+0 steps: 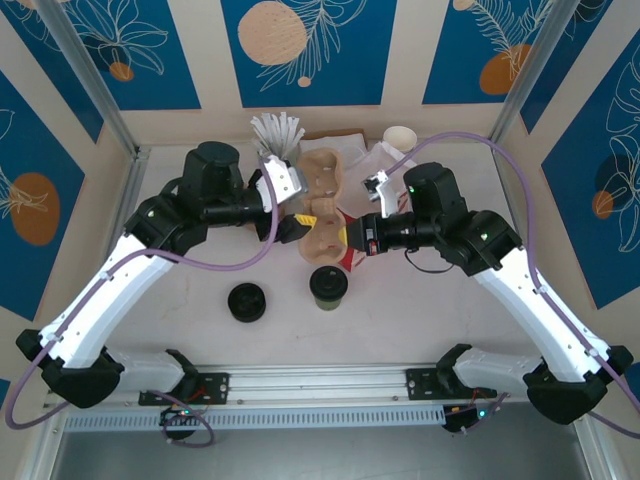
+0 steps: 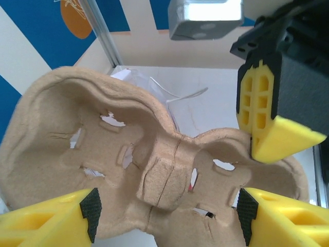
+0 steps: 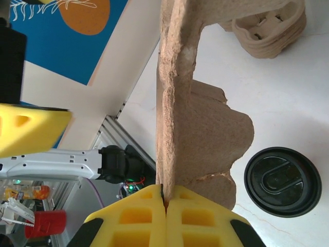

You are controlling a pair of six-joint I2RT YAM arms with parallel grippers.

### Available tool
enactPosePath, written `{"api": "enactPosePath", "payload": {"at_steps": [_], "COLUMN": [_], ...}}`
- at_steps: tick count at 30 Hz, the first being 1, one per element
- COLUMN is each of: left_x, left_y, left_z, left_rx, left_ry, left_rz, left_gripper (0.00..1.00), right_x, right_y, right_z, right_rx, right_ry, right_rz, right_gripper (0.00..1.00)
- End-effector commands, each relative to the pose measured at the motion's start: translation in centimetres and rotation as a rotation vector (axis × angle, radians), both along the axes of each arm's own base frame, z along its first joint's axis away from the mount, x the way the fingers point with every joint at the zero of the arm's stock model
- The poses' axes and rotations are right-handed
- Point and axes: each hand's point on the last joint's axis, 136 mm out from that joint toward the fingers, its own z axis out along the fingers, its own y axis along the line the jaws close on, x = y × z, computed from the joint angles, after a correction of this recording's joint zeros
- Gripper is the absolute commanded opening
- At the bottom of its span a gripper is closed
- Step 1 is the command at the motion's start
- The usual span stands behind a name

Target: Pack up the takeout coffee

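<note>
a: where's the takeout coffee (image 1: 328, 287)?
b: standing upright on the table (image 1: 400, 310), near the middle, black lid on. nothing is touching it. a loose black lid (image 1: 247, 301) lies at its 9 o'clock, apart from it.
a: and the right gripper (image 3: 164, 193)?
b: its yellow fingers are pressed together on the edge of a pulp carrier (image 3: 198, 128), which is held up on edge. seen from above, that carrier is at the coffee's 12 o'clock.
a: left gripper (image 2: 167, 206)?
b: fingers spread wide, one on each side of the carrier's narrow waist. i can't tell whether the pads actually touch the pulp.
a: anything else?
b: a stack of carriers (image 1: 325, 170) at about 9 o'clock of the held one, and white cups (image 1: 400, 137) at about 1 o'clock, by the far edge.
</note>
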Motion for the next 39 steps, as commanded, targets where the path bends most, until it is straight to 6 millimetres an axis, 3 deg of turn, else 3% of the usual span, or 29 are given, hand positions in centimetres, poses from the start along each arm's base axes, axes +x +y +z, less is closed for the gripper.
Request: {"api": "enactPosePath", "payload": {"at_steps": [1,14,23,34,39], "left_x": [-0.3,1.0,1.3,1.3,1.1], "left_y": [-0.6,-1.4,-2.4,-2.0,-1.9], "left_z": [-1.3,-4.1,-4.6,-4.3,-4.4], "left_rx": [0.066,0.156,0.171,0.162,0.164], "left_ry": [-0.030,-0.044,-0.036,-0.049,-0.052], "left_rz": [-0.065,-0.092,-0.121,-0.107,-0.113], "left_gripper": [0.71,0.69,0.57,0.60,0.54], "right_x": [-0.9,-1.5,-1.3,-1.1,-1.1], "right_y": [0.5,1.2,1.3,1.1,0.9], "right_z": [1.3,0.3,-0.1,-0.4,-0.3], "right_rx": [0.036,0.037,0.023,-0.003,-0.009], "right_ry": [0.010,0.065,0.079,0.082,0.080], "right_rz": [0.042,0.079,0.076,0.064,0.060], "right_gripper": [0.00,0.00,0.00,0.00,0.00]}}
